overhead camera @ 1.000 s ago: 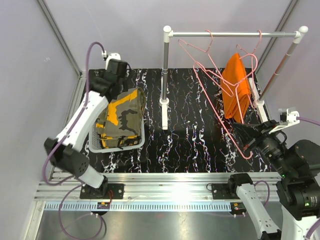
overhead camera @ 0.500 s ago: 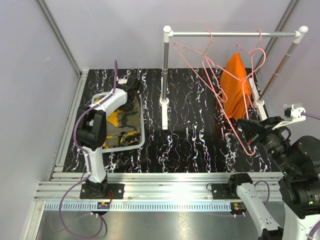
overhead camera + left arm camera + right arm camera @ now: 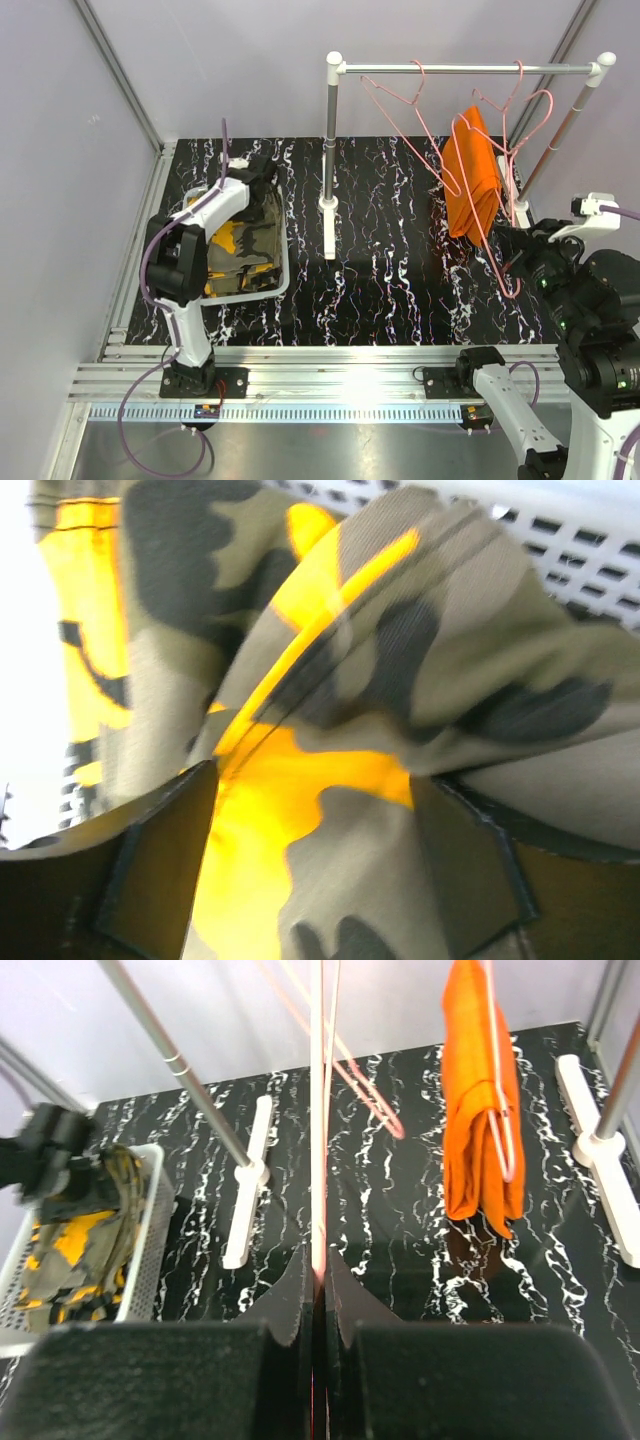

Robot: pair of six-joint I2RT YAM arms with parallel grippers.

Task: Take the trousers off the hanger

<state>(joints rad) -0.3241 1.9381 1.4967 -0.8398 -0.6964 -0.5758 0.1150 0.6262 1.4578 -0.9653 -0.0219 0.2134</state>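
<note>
Only the left wrist view shows the left claw (image 3: 312,780) spread open over the camouflage trousers (image 3: 450,660) in the basket (image 3: 590,560). Only the right wrist view shows the right claw (image 3: 318,1272) pinched on a pink hanger (image 3: 317,1110). From the top, the orange trousers (image 3: 472,180) hang at 2 o'clock.

no readable text, labels, or numbers

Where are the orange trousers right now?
In the top view, the orange trousers hang at the back right, below the right end of the metal rail.
</note>
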